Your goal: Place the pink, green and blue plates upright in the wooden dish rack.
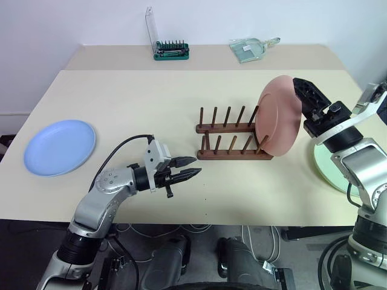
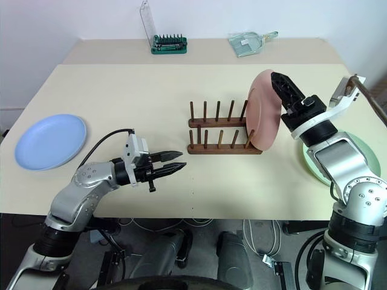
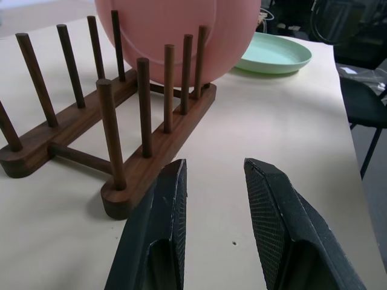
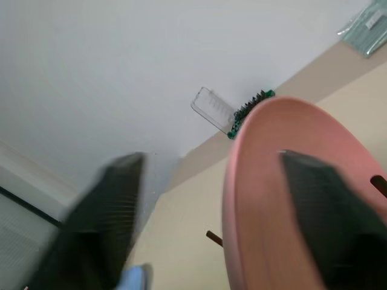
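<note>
The pink plate (image 1: 279,115) stands upright at the right end of the wooden dish rack (image 1: 233,140), its lower edge between the last pegs. The right gripper (image 4: 211,211) is spread wide, one finger behind the plate and one in front of it, so the plate looks just released and seems to rest on the rack alone. This is the end of the first placement.

The left gripper (image 1: 188,170) hovers just left of the rack's near rail, partly parted and grasping nothing.

Next, I judge, the right gripper needs to back away from the plate without knocking it, then turn to the green plate (image 1: 329,166), which lies flat on the table (image 1: 151,103) at the right edge, partly hidden by the right arm. The blue plate (image 1: 60,147) lies flat near the left edge, well apart from the rack.

Count: three plates, one of each colour; one rack with two rows of pegs. At the far edge stand one green screwdriver-bit holder (image 1: 172,49) and one clear dustpan-like item (image 1: 253,47).
</note>
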